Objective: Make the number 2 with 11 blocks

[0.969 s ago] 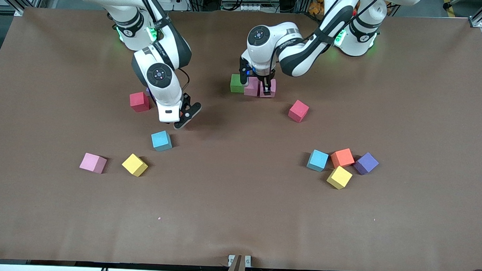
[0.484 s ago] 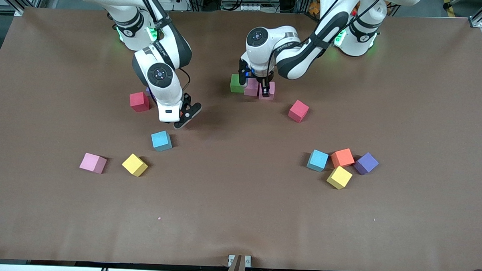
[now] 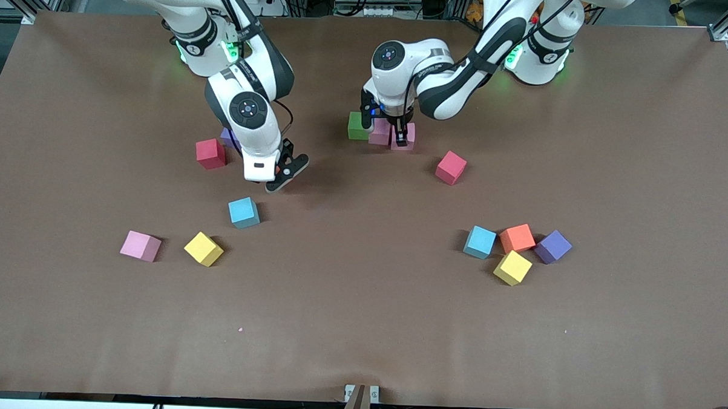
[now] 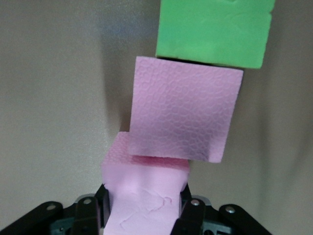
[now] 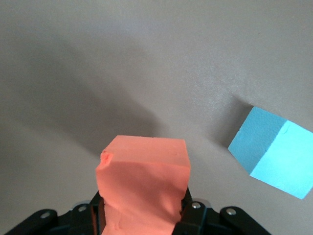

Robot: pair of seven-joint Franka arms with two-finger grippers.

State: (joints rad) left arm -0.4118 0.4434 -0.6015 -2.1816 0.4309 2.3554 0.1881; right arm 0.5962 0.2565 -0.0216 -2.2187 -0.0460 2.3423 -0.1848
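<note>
- My left gripper (image 3: 402, 139) is squeezing a pink block (image 4: 142, 200) down beside another pink block (image 4: 183, 115) and the green block (image 4: 213, 30), near the table's (image 3: 360, 325) robot edge.
- My right gripper (image 3: 278, 176) is holding an orange block (image 5: 143, 188) up over the table.

Left gripper (image 3: 402, 135) clamps pink cube (image 3: 406, 133) beside second pink cube (image 3: 378, 131) and green cube (image 3: 357, 125); right gripper (image 3: 283, 174) above table (image 3: 360, 325).
</note>
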